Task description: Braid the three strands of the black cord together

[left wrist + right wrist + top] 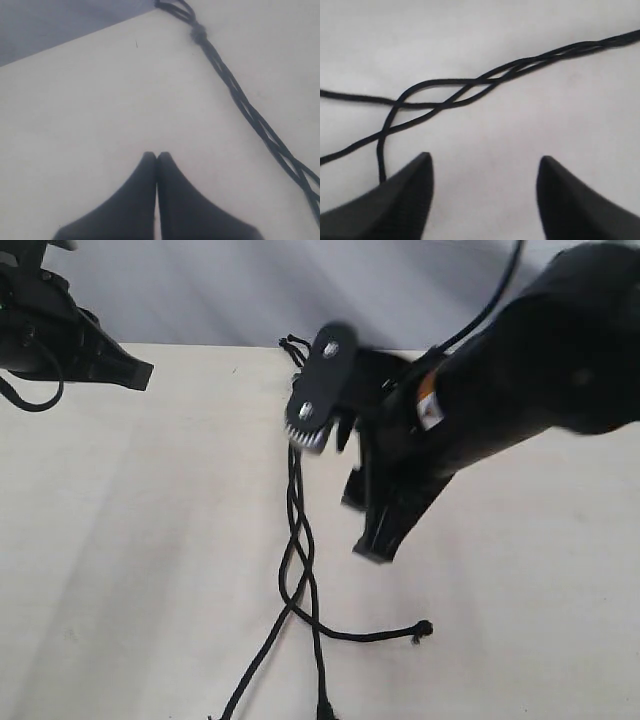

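Three thin woven strands [295, 480] cross loosely on a smooth pale tabletop [140, 540].

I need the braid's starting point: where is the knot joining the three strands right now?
The knot lies at the far edge of the table, near the middle of the exterior view, right next to the right gripper.

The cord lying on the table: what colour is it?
Black; the cord shows best in the right wrist view.
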{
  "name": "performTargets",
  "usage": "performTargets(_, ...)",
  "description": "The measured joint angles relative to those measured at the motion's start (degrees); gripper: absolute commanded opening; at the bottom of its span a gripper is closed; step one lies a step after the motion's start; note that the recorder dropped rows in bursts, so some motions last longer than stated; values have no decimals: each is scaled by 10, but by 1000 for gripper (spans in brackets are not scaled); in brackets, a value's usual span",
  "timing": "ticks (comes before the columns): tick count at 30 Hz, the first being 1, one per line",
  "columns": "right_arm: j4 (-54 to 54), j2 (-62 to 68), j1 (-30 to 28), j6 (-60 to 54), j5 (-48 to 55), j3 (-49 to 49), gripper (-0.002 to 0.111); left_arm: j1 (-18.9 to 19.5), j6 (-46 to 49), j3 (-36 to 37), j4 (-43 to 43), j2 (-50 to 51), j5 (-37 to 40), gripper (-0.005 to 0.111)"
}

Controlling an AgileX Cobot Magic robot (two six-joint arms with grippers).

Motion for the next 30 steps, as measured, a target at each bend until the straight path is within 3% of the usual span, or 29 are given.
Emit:
performTargets(3,-1,-77,-30,50,-10,6,0,0,0,0,0,0,0,0)
performTargets(8,-4,-213,-56,105,-96,85,0,0,0,0,0,0,0,0)
performTargets(18,0,-424,-57,191,-313,335,0,0,0,0,0,0,0,0)
performTargets(30,5,-535,-57,227,-345,485,0,0,0,0,0,0,0,0)
